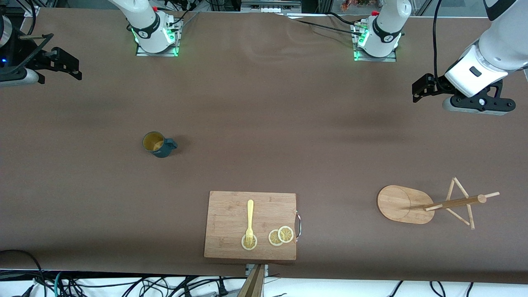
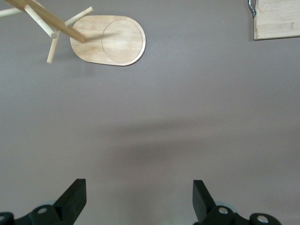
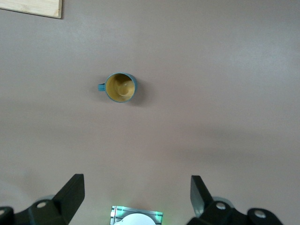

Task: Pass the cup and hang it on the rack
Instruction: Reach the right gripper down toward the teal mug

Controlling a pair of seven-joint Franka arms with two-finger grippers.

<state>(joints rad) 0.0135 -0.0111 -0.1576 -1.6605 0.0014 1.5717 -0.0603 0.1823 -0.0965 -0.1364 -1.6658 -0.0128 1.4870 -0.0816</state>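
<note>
The dark teal cup (image 1: 159, 144) stands upright on the brown table toward the right arm's end, tan inside showing, and it also shows in the right wrist view (image 3: 120, 87). The bamboo rack (image 1: 402, 204) stands on its oval base toward the left arm's end, and its base shows in the left wrist view (image 2: 110, 41). My right gripper (image 1: 18, 78) (image 3: 136, 179) hangs high over the right arm's end of the table, open and empty. My left gripper (image 1: 480, 107) (image 2: 139, 183) hangs high over the left arm's end, open and empty. Both are well clear of the cup and rack.
A rectangular wooden cutting board (image 1: 251, 225) lies near the front edge at mid-table. It carries a yellow fork (image 1: 249, 220) and three lemon slices (image 1: 281, 236). The two arm bases (image 1: 156, 39) (image 1: 377, 41) stand along the back edge.
</note>
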